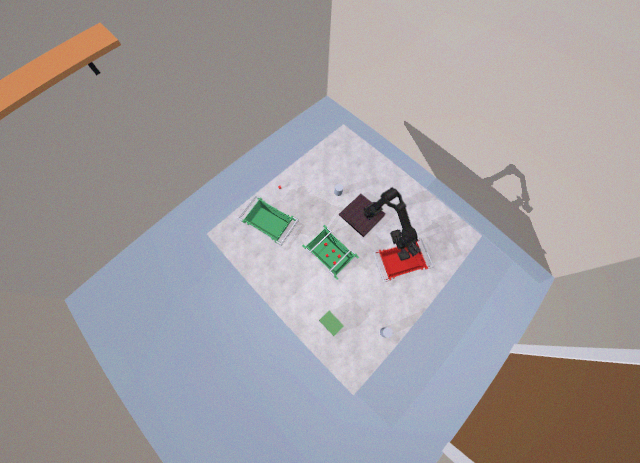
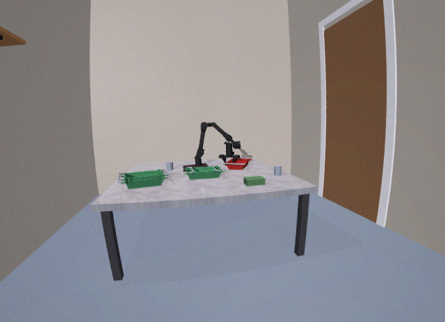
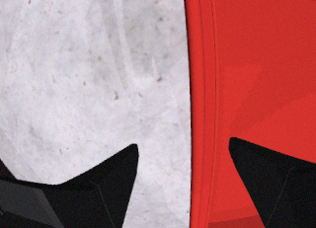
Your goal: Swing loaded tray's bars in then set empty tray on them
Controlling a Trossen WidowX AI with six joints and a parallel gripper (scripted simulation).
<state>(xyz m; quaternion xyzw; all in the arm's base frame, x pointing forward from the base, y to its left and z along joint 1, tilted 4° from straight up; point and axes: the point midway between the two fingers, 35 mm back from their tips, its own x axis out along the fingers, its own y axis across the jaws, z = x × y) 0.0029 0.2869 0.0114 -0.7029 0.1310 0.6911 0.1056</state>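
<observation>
Pale marbled rectangular worktop (image 1: 310, 303) (image 2: 179, 192) (image 3: 74, 65) runs under & well out past the jaws (image 1: 408, 251) (image 2: 229, 161). Black jointed arm (image 1: 406, 220) (image 2: 201, 142) leads down to them. Empty green plastic tray (image 1: 268, 220) (image 2: 144, 180): farthest tray from jaws, pale bars swung out. Empty red plastic tray (image 1: 395, 267) (image 2: 237, 165) (image 3: 202, 110): right under jaws, one rim btwn the fingers; bars out too. Jaws partly open, gap visible each side of rim, no hold on anything. Loaded green plastic tray (image 1: 321, 251) (image 2: 204, 174): btwn jaws & empty green one, both pale bars (image 1: 340, 260) (image 2: 216, 169) across top, nothing set on them. Dark brown square board (image 1: 361, 223) (image 2: 186, 168): near jaws, at arm's foot. Green rectangular block (image 1: 330, 322) (image 2: 254, 181): well apart from jaws. Two grey-blue cylinders, one (image 1: 338, 191) (image 2: 170, 165) past board from jaws, other (image 1: 386, 332) (image 2: 277, 170) beyond red tray. Sm. red blocks (image 1: 333, 250) in loaded tray; single red block (image 1: 279, 187) far off from jaws.
</observation>
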